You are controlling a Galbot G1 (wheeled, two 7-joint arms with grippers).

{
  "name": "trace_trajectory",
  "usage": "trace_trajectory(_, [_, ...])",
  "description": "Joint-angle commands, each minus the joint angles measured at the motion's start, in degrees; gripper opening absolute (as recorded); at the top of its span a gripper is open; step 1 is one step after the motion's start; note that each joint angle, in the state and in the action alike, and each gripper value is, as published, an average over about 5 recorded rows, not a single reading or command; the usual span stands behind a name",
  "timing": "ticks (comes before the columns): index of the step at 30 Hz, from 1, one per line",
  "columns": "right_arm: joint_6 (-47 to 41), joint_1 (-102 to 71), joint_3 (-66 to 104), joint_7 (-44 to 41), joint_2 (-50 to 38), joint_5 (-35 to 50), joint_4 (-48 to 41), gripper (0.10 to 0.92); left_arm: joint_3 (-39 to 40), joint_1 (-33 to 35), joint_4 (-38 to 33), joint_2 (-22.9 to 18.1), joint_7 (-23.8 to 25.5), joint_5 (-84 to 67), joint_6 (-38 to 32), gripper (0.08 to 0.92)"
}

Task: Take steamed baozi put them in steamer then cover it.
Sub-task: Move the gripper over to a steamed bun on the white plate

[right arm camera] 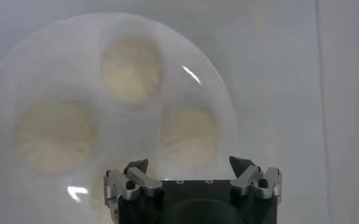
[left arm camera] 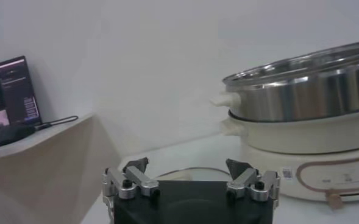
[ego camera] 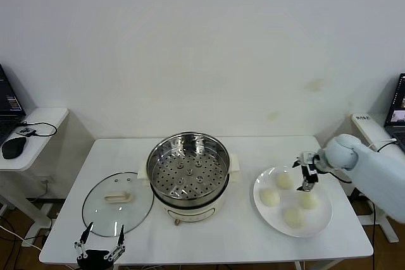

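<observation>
Nothing yet loaded: steamer [ego camera: 188,172] stood open at the middle of the worktop [ego camera: 253,147], perforated tray bare. All four buns [ego camera: 270,197] lay on the white plate [ego camera: 324,219] to the robot's right of the steamer, apart from it. Glass lid [ego camera: 118,203] rested flat on the worktop just beside the steamer on the other side, untouched. Right hand [ego camera: 307,178] hung over the plate above the buns, fingers spread and apparently empty, though hard to confirm from overhead. Left hand [ego camera: 100,251] held raised at the near edge by the lid, fingers also spread, gripping nothing. Left to do, seemingly: move four buns, then cover.
</observation>
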Motion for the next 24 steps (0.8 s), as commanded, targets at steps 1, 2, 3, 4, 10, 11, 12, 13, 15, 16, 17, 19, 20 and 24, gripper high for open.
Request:
trace_trajectory(1, [-1.39, 3.52, -5.25, -0.91, 5.05, -0.83, -4.49, 0.823, -0.27, 0.03, 0.04, 0.06, 0.0, 0.04, -0.05, 0.823])
trace_trajectory(2, [-1.49, 3.41, -5.26, -0.89, 5.13, -1.08, -4.74, 0.823, -0.28, 0.01, 0.1, 0.05, 0.01, 0.04, -0.07, 0.823])
trace_trajectory(3, [-1.56, 3.32, -5.24, -0.84, 5.23, -1.26, -5.02, 0.823, -0.28, -0.02, 0.15, 0.03, 0.0, 0.04, -0.1, 0.823])
trace_trajectory(4, [-1.6, 3.23, -5.16, -0.75, 5.39, -1.42, -5.37, 0.823, -0.27, -0.07, 0.2, 0.0, 0.0, 0.05, -0.12, 0.823])
trace_trajectory(10, [-1.75, 2.62, -4.21, -0.07, 6.81, -2.16, -7.47, 0.819, -0.31, -0.23, 0.39, -0.09, -0.05, 0.44, -0.39, 0.823])
trace_trajectory(11, [-1.76, 2.55, -4.08, 0.01, 7.09, -2.3, -7.84, 0.815, -0.36, -0.22, 0.41, -0.09, -0.06, 0.56, -0.47, 0.823])
trace_trajectory(12, [-1.77, 2.52, -4.0, 0.07, 7.33, -2.39, -8.13, 0.811, -0.41, -0.21, 0.44, -0.1, -0.07, 0.67, -0.56, 0.823])
trace_trajectory(13, [-1.8, 2.51, -3.94, 0.11, 7.56, -2.47, -8.4, 0.805, -0.45, -0.2, 0.47, -0.11, -0.08, 0.75, -0.63, 0.823])
trace_trajectory(15, [-1.92, 2.57, -3.91, 0.17, 7.94, -2.52, -8.72, 0.789, -0.47, -0.22, 0.59, -0.15, -0.1, 0.87, -0.77, 0.823])
trace_trajectory(16, [-1.99, 2.6, -3.91, 0.2, 8.11, -2.53, -8.85, 0.779, -0.47, -0.24, 0.66, -0.18, -0.13, 0.92, -0.84, 0.823])
trace_trajectory(17, [-2.03, 2.64, -3.91, 0.26, 8.29, -2.54, -9.01, 0.766, -0.46, -0.27, 0.74, -0.21, -0.15, 0.97, -0.92, 0.823])
trace_trajectory(19, [-2.12, 2.68, -3.92, 0.38, 8.6, -2.56, -9.32, 0.744, -0.42, -0.31, 0.86, -0.27, -0.18, 1.11, -1.09, 0.823])
trace_trajectory(20, [-2.17, 2.65, -3.92, 0.41, 8.71, -2.57, -9.4, 0.729, -0.4, -0.32, 0.9, -0.29, -0.2, 1.17, -1.16, 0.823])
trace_trajectory(24, [-2.47, 2.26, -3.96, 0.1, 8.53, -2.62, -8.79, 0.685, -0.4, -0.3, 1.01, -0.29, -0.31, 1.26, -1.3, 0.823])
